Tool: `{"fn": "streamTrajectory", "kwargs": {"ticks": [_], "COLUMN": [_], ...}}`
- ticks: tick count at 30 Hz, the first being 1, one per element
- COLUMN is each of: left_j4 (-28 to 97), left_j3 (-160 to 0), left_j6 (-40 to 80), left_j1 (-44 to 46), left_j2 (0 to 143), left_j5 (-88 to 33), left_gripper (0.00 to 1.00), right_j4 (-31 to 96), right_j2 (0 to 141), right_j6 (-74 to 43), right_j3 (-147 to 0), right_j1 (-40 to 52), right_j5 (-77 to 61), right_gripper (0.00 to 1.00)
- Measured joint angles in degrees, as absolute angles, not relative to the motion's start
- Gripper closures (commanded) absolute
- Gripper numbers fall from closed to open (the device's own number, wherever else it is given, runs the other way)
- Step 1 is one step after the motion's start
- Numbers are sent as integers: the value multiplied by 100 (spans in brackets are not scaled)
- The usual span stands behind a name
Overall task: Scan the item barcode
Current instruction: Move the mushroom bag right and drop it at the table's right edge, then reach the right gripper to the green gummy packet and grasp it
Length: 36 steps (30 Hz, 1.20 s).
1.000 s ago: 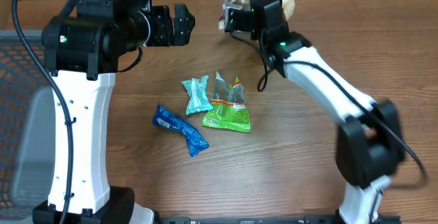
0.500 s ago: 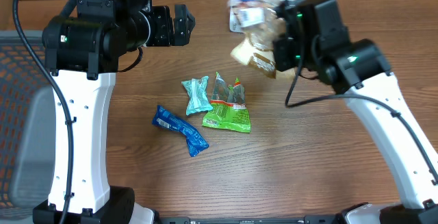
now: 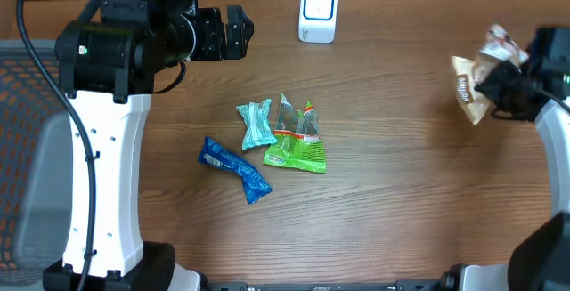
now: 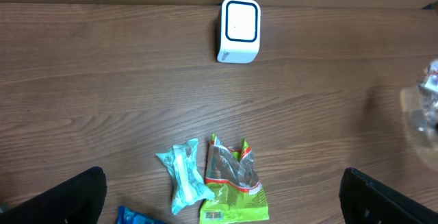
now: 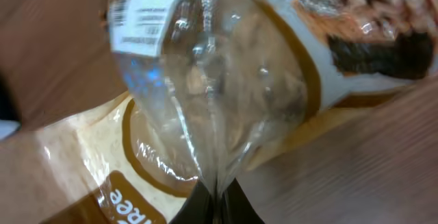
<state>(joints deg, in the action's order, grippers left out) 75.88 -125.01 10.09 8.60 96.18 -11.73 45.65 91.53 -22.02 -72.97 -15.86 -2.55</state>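
In the upper left of the overhead view, the left gripper (image 3: 242, 31) hangs over the wooden table (image 3: 401, 193) with its jaws spread as wide as they go and nothing between them. In its own wrist view, the two dark fingers (image 4: 79, 198) sit apart in the bottom corners with bare space between.

Just left of centre lie three small packs close together. A blue wrapper (image 3: 236, 168) sits lowest and furthest left. A teal packet (image 3: 256, 124) is up and to the right of it. A green packet (image 3: 298, 144) touches the teal one on its right side.

At the top centre, a white scanner (image 3: 318, 11) with a blue-ringed face stands alone, well apart from the packs.

At the right edge of the frame, about a third of the way down, the right gripper (image 3: 503, 86) is clamped tight on a tan snack bag (image 3: 470, 93), far from the scanner. The right wrist view shows the fingertips (image 5: 215, 200) pinching a fold of the bag's clear plastic. A white printed label (image 5: 147, 11) is at the upper left, too blurred to read.
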Motion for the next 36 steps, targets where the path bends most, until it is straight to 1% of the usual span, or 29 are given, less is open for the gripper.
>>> {"fn": "streamTrajectory", "kwargs": {"ticks": [3,4,5,7,8,9,10,12,15,19,22,26,30,33,36], "left_j4": [7590,7588,7588,7590,7588,7588,7588,7588,7588,7585,7588,7588,7588,7601,7752], "left_j3": [-12501,-12501,-12501,-12501,-12501,-12501,-12501,-12501,-12501,-12499,-12499,-12499,-12499,-12499,-12497], "left_j6": [1009,1009,1009,1009,1009,1009,1009,1009,1009,1009,1009,1009,1009,1009,919], "left_j1": [860,860,860,860,860,860,860,860,860,860,860,860,860,860,860], "left_j2": [9618,9618,9618,9618,9618,9618,9618,9618,9618,9618,9618,9618,9618,9618,9618], "left_j5": [-1173,-1173,-1173,-1173,-1173,-1173,-1173,-1173,-1173,-1170,-1173,-1173,-1173,-1173,-1173], "left_gripper": [0,0,0,0,0,0,0,0,0,0,0,0,0,0,0], "right_j4": [3487,3395,3192,3061,3002,2998,3033,3153,3743,5041,5461,5575,5675,5664,5575], "right_j2": [9456,9524,9699,9948,10075,10167,10226,10259,10256,10136,9765,9317,9253,9253,9253], "right_j6": [-2088,-2078,-2056,-2021,-2001,-1992,-1997,-1951,-1953,-1723,-1374,-1194,-1138,-1122,-1111], "right_j3": [-6536,-6464,-6309,-6250,-6250,-6248,-6248,-6248,-6344,-6965,-7594,-7902,-7911,-7913,-7911], "right_j1": [-1911,-1942,-2001,-2047,-2060,-2060,-2060,-2060,-2060,-2058,-2016,-1815,-1457,-998,-274], "right_j5": [-250,-257,-257,-257,-261,-255,-261,-285,-499,-1100,-1643,-2128,-2469,-2567,-2609], "right_gripper": [96,96,93,61,39,29,22,12,5,6,6,6,6,6,5]}}
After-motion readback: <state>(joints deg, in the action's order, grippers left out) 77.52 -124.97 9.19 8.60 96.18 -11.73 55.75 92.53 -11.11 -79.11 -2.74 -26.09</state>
